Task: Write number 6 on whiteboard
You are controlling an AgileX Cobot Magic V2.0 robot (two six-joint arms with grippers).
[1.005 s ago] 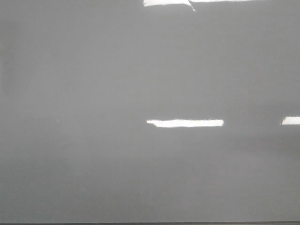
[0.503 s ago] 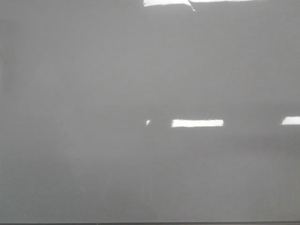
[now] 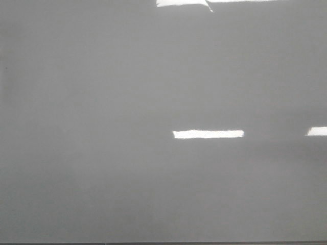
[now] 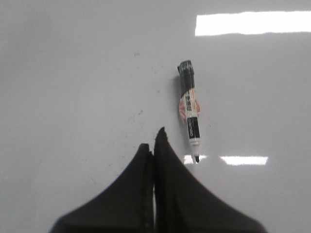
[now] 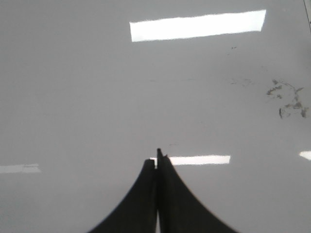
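Note:
The whiteboard [image 3: 102,102] fills the front view, plain grey with bright light reflections; no number 6 shows on it in any view. In the left wrist view a black-and-white marker [image 4: 189,109] lies flat on the whiteboard [image 4: 73,73], its bare tip nearest the fingers. My left gripper [image 4: 153,141] is shut and empty, just beside the marker's tip, not touching it. My right gripper [image 5: 156,158] is shut and empty over bare whiteboard [image 5: 73,97]. Neither gripper shows in the front view.
Faint dark ink smudges [image 5: 287,99] mark the board off to one side of the right gripper. A few small specks [image 4: 140,112] lie near the marker. The board's dark front edge [image 3: 163,243] runs along the bottom of the front view.
In the front view the middle reflection strip was whole, then broken near its left end, and is now shorter on the left. Nothing else differs.

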